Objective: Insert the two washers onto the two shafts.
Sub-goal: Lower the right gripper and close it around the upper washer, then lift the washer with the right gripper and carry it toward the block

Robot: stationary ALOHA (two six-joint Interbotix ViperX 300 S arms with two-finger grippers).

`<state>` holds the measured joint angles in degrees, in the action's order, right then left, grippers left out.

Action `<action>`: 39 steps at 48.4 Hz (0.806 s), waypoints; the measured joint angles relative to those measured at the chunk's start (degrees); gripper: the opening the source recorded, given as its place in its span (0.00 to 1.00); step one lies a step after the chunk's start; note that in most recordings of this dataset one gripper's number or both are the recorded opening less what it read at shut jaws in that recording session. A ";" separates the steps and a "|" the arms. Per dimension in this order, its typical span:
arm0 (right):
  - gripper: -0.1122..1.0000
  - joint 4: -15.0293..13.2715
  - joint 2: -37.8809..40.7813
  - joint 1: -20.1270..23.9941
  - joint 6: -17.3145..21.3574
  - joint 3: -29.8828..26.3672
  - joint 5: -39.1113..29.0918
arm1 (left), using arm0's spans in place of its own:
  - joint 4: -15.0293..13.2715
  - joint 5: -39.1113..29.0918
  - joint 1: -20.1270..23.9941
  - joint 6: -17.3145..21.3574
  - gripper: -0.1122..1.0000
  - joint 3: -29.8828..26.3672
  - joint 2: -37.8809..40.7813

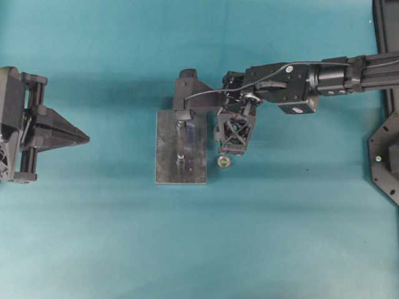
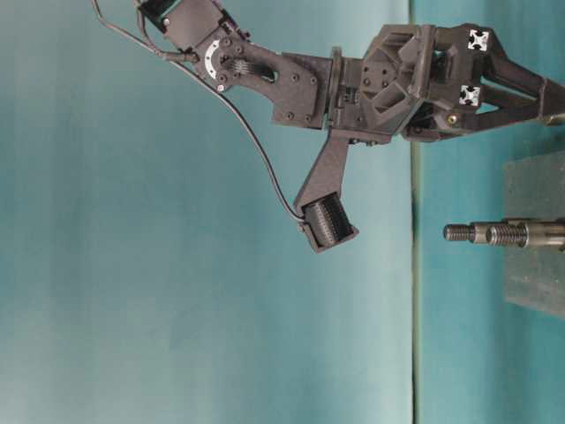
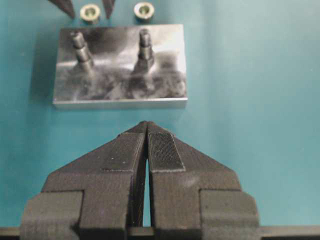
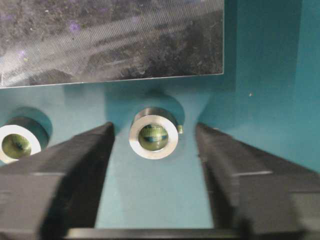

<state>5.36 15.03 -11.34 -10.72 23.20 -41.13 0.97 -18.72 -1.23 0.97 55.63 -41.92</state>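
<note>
Overhead, a metal plate (image 1: 181, 147) with two shafts (image 1: 180, 159) is seen on the teal worktop (image 1: 93, 237). The right gripper (image 1: 232, 148) is lowered just beside the plate, and a second washer (image 1: 224, 162) lies near it. The left gripper (image 1: 78, 138) is kept well apart.

From table level, the shafts (image 2: 481, 233) are seen standing on the plate.

From the left wrist, the left fingers (image 3: 162, 150) are pressed together, grasping nothing.

From the right wrist, the washer (image 4: 153, 133) is seen flat on the worktop between the parted right fingers (image 4: 75, 160), untouched.
</note>
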 measured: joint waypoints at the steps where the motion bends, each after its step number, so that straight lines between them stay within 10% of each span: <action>1: 0.57 0.00 0.00 0.00 0.00 0.00 0.00 | 0.00 0.00 0.00 0.00 0.10 0.00 0.00; 10: 0.41 0.09 0.00 0.26 0.00 0.00 -0.09 | 0.00 0.00 0.00 0.00 0.10 0.00 0.00; 39: 0.41 0.09 -2.72 0.35 3.43 -1.85 -4.04 | 0.00 0.00 0.00 0.00 0.10 0.00 0.09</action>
<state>5.45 12.30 -10.99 -7.29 21.36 -45.18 0.97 -18.72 -1.23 0.97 55.63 -41.84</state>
